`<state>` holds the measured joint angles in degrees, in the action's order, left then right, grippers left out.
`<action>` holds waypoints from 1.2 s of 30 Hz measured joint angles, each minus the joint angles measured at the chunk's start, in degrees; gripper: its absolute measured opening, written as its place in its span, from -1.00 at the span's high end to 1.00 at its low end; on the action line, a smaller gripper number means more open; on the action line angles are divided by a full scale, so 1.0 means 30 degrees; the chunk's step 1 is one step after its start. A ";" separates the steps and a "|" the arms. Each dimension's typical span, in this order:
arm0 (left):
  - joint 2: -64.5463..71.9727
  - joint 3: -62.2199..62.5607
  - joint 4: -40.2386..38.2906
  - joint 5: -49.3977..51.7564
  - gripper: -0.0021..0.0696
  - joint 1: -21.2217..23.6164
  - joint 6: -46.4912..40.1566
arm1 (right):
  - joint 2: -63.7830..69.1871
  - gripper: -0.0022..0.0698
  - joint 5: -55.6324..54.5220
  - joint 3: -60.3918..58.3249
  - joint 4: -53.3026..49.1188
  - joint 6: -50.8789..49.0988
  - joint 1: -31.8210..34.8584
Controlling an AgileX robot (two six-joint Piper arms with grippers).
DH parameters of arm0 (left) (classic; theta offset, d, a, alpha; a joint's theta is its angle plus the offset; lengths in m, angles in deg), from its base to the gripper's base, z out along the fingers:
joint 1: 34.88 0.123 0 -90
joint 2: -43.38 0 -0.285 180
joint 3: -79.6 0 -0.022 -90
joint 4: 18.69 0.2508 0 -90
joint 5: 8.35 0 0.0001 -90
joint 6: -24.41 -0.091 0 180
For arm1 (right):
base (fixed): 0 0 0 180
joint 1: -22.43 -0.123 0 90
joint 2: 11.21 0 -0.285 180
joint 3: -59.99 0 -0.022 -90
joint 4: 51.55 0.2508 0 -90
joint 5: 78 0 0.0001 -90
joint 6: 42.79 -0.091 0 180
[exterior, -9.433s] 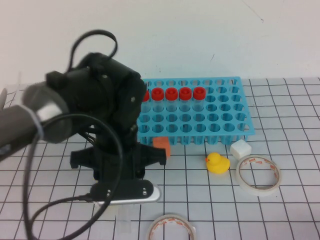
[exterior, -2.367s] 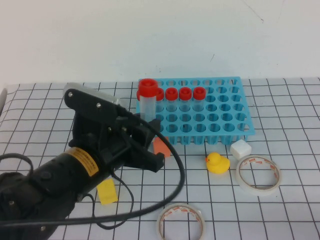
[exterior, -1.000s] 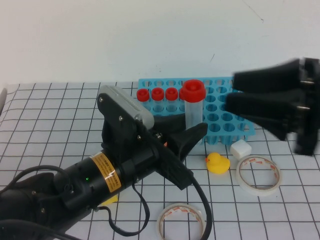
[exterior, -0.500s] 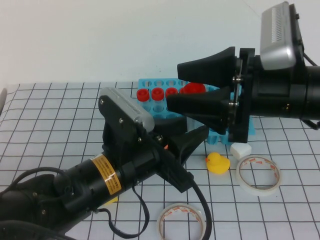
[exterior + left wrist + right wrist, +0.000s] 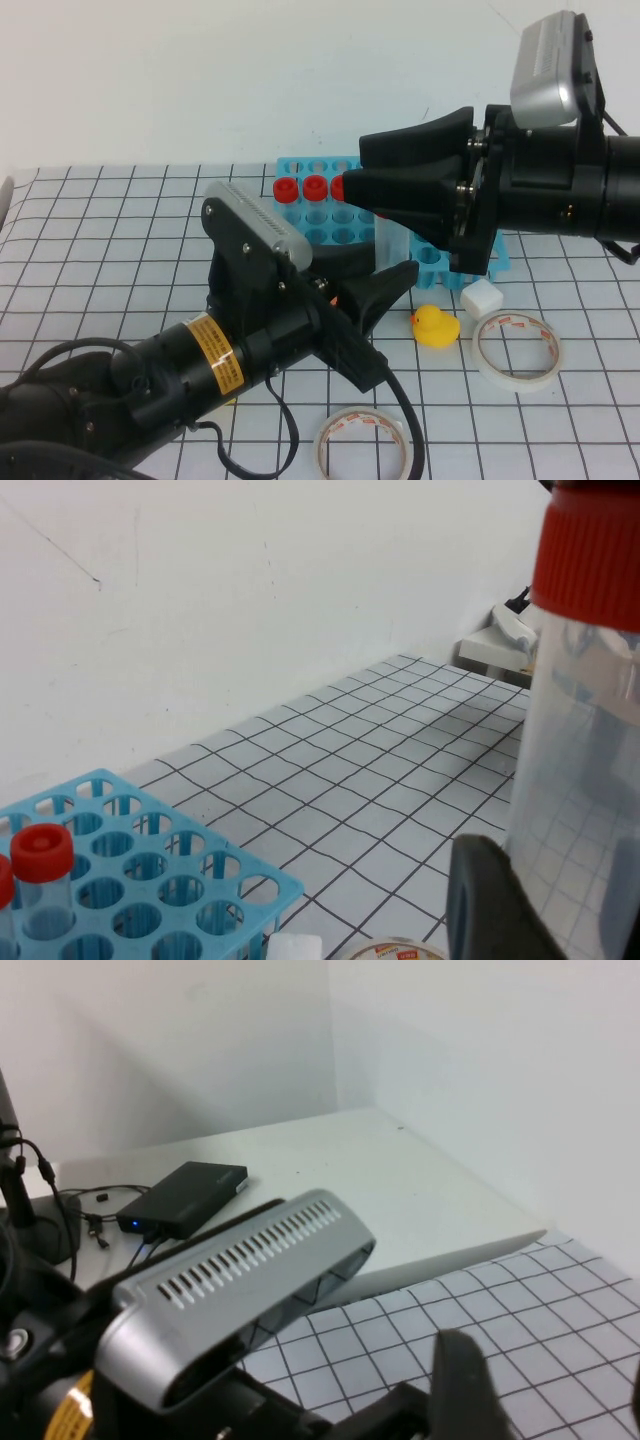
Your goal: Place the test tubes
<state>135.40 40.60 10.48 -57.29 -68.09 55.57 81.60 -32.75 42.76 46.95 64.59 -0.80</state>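
A clear test tube stands upright in front of the blue rack, and my left gripper is shut on its lower body. Up close in the left wrist view, the tube shows its red cap, with one dark finger beside it. My right gripper reaches in from the right, open, its jaws either side of the tube's top, and they hide the cap. In the right wrist view, one finger is seen to the right of the left arm's silver camera. Three red-capped tubes stand in a row in the rack.
A yellow duck and a white cube sit in front of the rack's right end. One tape roll lies to the right and another near the front edge. The left arm's body fills the lower left.
My right arm has swung in from the right and its jaws now cover the tube's red cap. The left gripper still holds the tube in about the same place.
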 joint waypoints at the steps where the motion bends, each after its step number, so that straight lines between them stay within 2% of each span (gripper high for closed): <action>1: 0.0000 -0.0033 0.0000 -0.0028 0.35 0.0000 0.0000 | 0.0000 -0.05 0.0000 -0.0038 -0.0008 0.0000 0.0000; 15: -0.0040 0.0034 0.0000 -0.1467 0.35 0.0000 0.0212 | 0.0207 -0.45 -0.0464 -0.0286 -0.0331 -0.0149 -0.0029; 24: -0.0040 0.0034 0.0442 -0.1539 0.35 0.0000 0.0364 | 0.0207 -0.47 -0.0546 -0.0286 -0.0331 -0.0149 -0.0029; 27: -0.0040 0.0034 0.0550 -0.1578 0.35 0.0000 0.0364 | 0.0207 -0.39 -0.0546 -0.0286 -0.0331 -0.0149 -0.0029; 28: -0.0040 0.0034 0.0550 -0.1578 0.35 0.0000 0.0401 | 0.0207 -0.28 -0.0497 -0.0286 -0.0373 -0.0149 -0.0029; 31: -0.0040 0.0034 0.0482 -0.1382 0.35 0.0000 0.0475 | 0.0207 0.24 -0.0099 -0.0286 -0.0608 -0.0149 -0.0125; 36: -0.0040 0.0034 0.0554 -0.1223 0.35 0.0000 0.0475 | 0.0207 0.22 -0.0099 -0.0286 -0.1104 -0.0149 -0.0121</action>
<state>135.28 40.70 12.14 -60.95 -68.09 57.00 82.22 -33.05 41.90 43.63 64.14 -1.16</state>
